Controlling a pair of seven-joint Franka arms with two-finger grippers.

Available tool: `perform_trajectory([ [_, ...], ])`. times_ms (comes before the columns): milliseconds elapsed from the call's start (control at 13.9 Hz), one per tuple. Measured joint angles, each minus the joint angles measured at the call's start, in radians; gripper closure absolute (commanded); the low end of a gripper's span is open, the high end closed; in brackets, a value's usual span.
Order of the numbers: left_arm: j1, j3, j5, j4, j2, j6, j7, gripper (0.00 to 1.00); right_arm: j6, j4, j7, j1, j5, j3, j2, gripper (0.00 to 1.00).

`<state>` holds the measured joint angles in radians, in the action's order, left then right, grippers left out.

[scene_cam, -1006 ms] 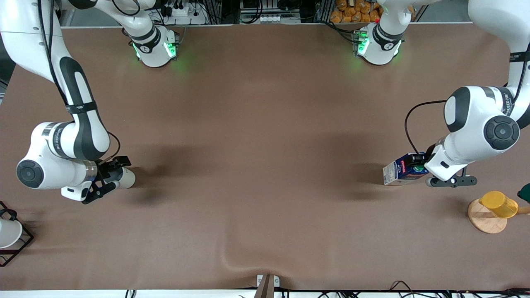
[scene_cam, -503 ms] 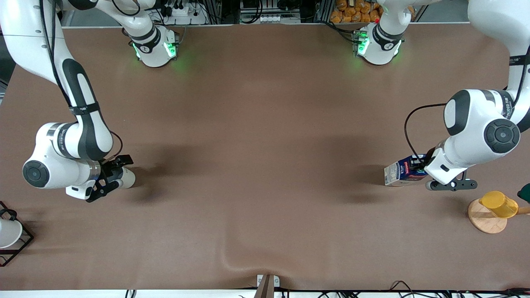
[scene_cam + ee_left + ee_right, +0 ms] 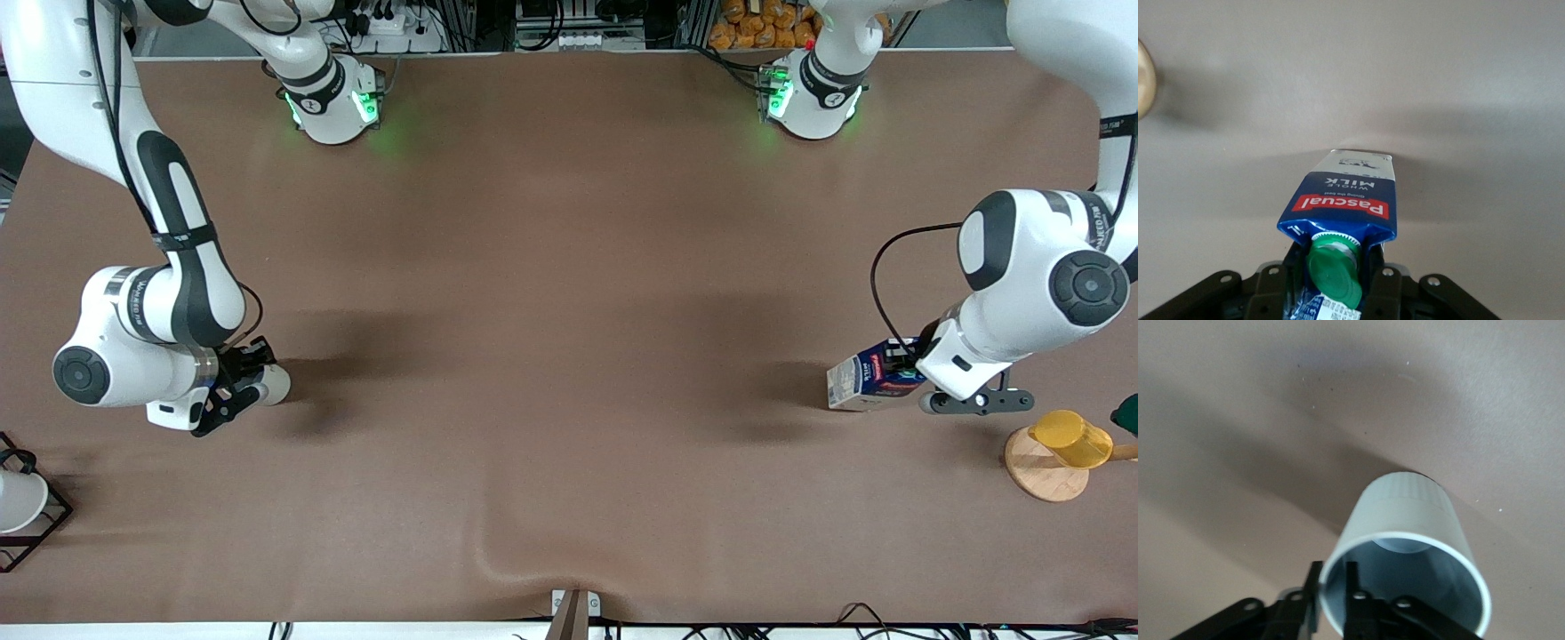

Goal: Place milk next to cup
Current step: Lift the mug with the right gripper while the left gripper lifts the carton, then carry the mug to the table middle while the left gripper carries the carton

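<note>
The milk [image 3: 867, 380], a dark blue carton with a red label and green cap [image 3: 1333, 265], stands upright, its base touching the cloth near the left arm's end. My left gripper [image 3: 909, 372] is shut on its gabled top [image 3: 1335, 220]. The cup [image 3: 269, 383], a pale grey mug, is at the right arm's end, standing on the cloth. My right gripper [image 3: 238, 382] is closing on its rim, one finger inside [image 3: 1353, 595] and one outside. The mug's grey inside shows in the right wrist view [image 3: 1405, 570].
A yellow cup [image 3: 1070, 438] rests on a round wooden stand [image 3: 1042, 469] near the left gripper, nearer the front camera. A white cup in a black wire rack [image 3: 22, 507] sits at the table's edge near the right arm. The brown cloth has a ridge [image 3: 498, 551] at the front middle.
The left gripper and milk have shifted a little toward the front camera. The right gripper has sunk slightly toward the cloth.
</note>
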<state>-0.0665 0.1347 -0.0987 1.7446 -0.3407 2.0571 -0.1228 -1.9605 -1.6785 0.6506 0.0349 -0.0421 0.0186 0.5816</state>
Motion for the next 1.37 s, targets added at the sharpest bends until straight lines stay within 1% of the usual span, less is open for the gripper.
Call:
perform_trajectory([
  [216,-0.001,0.008,0.000,-0.030,0.045,-0.046,0.000,0.83,-0.001,0.051,0.051,-0.018,0.006,-0.002,-0.006,1.00],
  [431,0.000,0.048,0.000,-0.076,0.100,-0.166,-0.023,0.83,-0.001,0.103,0.135,-0.041,0.004,-0.004,-0.007,1.00],
  [647,0.001,0.082,0.000,-0.115,0.118,-0.248,-0.054,0.83,-0.002,0.142,0.171,-0.081,-0.003,-0.011,-0.006,1.00],
  [790,0.001,0.119,0.000,-0.127,0.119,-0.264,-0.101,0.83,-0.004,0.168,0.173,-0.147,-0.006,-0.014,-0.006,1.00],
  [1006,0.003,0.164,0.000,-0.150,0.120,-0.294,-0.146,0.83,-0.033,0.202,0.170,-0.277,-0.009,-0.016,-0.006,1.00],
  [1222,0.003,0.169,0.000,-0.156,0.123,-0.310,-0.176,0.83,-0.158,0.207,0.166,-0.419,-0.009,-0.017,0.006,1.00],
  [1365,0.002,0.169,0.000,-0.162,0.130,-0.338,-0.178,0.83,-0.271,0.207,0.165,-0.496,-0.009,-0.018,0.044,1.00],
])
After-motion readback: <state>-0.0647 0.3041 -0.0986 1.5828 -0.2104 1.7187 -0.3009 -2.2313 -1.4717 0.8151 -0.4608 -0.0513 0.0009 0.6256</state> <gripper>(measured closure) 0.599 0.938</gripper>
